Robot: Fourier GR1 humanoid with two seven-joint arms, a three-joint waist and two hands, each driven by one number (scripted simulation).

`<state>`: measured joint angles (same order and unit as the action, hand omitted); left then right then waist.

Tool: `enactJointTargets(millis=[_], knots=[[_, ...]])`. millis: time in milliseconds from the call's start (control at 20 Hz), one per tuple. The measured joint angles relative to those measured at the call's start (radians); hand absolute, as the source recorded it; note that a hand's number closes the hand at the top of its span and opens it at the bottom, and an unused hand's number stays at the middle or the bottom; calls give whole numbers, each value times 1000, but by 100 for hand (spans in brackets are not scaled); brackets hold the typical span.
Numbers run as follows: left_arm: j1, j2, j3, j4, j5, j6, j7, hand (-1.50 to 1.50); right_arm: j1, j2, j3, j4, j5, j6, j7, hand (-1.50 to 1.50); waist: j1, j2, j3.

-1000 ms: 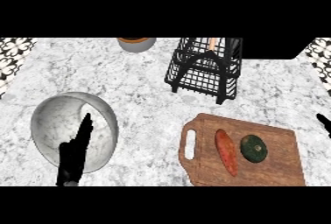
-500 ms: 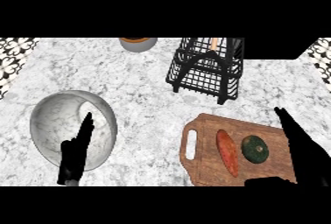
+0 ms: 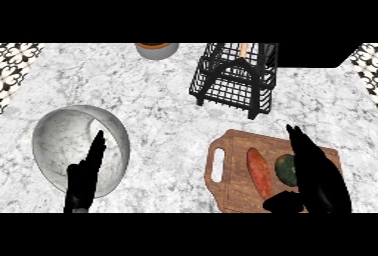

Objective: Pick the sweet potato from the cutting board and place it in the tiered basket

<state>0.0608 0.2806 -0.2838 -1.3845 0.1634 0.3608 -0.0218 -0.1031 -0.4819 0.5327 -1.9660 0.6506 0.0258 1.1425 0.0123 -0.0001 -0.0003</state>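
Observation:
An orange sweet potato [image 3: 259, 173] lies lengthwise on the wooden cutting board [image 3: 236, 145] at the lower right, beside a dark green round vegetable [image 3: 286, 170]. My right hand [image 3: 317, 175] hovers over the board's right part, fingers straight and pointing away from me, thumb out toward the potato's near end; it partly hides the green vegetable. The black wire tiered basket [image 3: 236, 77] stands at the back, centre right. At the lower left, my left hand [image 3: 85, 175] rests open, fingers up, over a metal bowl [image 3: 59, 140].
A grey pot with an orange rim [image 3: 156, 50] sits at the counter's back edge. Patterned tiles show at the far left and far right. Marble counter lies between the bowl, the board and the basket.
My right hand has come in from the right edge and moved left over the cutting board. The left hand and all objects but the bowl have stayed put; the bowl has shifted slightly left.

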Motion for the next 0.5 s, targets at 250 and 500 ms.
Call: enactJointTargets(millis=[250, 500], knots=[[-13, -18, 15, 17, -6, -4, -4, 0, -9, 90, 16, 64, 33, 29, -5, -150, -6, -1, 2], [-6, -23, 18, 8, -25, -2, 6, 0, -45, 162, 5, 142, 52, 66, -9, -150, -7, -1, 2]])
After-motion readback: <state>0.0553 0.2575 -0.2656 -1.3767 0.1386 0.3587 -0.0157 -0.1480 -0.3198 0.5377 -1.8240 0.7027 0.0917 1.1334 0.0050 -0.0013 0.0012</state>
